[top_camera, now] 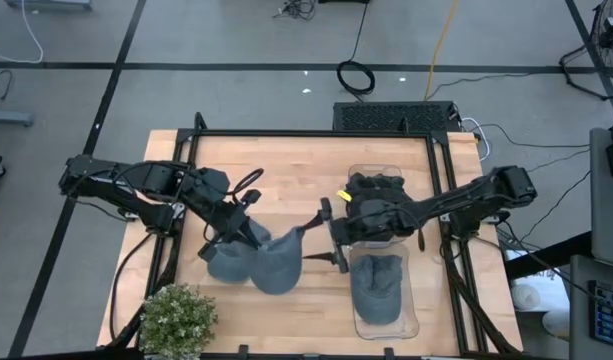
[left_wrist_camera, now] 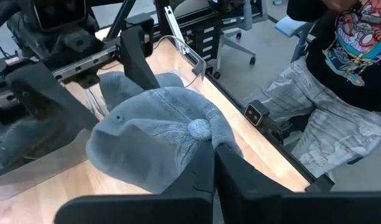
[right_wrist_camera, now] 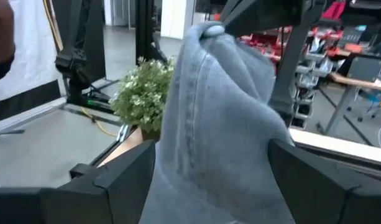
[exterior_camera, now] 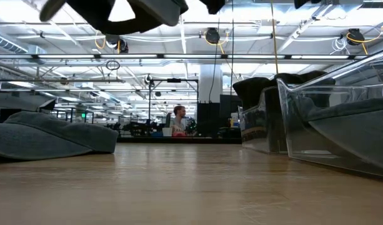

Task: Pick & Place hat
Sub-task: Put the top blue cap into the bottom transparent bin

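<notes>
Hat (top_camera: pixel 276 262): soft grey denim, domed, top button | table (top_camera: pixel 286 175): pale wood

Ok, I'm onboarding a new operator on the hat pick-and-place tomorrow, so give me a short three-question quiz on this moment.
1. True or false: the left gripper is shut on the grey hat.
2. How do the right gripper's jaws stand? A) spread wide, either side of the hat's cloth B) shut on a hat in the bin C) shut on the plant
3. What lies in the clear bin on the table's right side?

Key:
1. True; it pinches the hat at its top button.
2. A.
3. Another grey hat, with dark hats at the far end.
</notes>
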Controlling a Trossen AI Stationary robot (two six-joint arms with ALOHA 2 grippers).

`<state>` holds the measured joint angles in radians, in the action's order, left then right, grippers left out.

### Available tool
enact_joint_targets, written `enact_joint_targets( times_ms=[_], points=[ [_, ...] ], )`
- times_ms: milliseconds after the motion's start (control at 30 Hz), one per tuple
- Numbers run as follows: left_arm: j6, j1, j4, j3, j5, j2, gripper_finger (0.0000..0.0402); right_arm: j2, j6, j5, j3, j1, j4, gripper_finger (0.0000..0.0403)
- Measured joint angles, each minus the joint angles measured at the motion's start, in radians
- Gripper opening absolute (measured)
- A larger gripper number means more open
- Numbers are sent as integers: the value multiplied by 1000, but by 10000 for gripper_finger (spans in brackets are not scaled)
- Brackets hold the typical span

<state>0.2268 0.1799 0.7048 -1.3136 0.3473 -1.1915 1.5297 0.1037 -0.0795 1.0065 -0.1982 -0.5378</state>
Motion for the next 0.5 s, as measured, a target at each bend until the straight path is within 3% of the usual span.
enact_joint_targets(
  times_ms=[400, 500],
  points=[
    [-20, 6, 2, 0, 34, 0, 1, 38, 96, 22, 0, 36, -110, 298],
    [-12, 8, 2, 0, 45, 0, 1, 83, 83, -31, 4, 42, -152, 298]
  ],
)
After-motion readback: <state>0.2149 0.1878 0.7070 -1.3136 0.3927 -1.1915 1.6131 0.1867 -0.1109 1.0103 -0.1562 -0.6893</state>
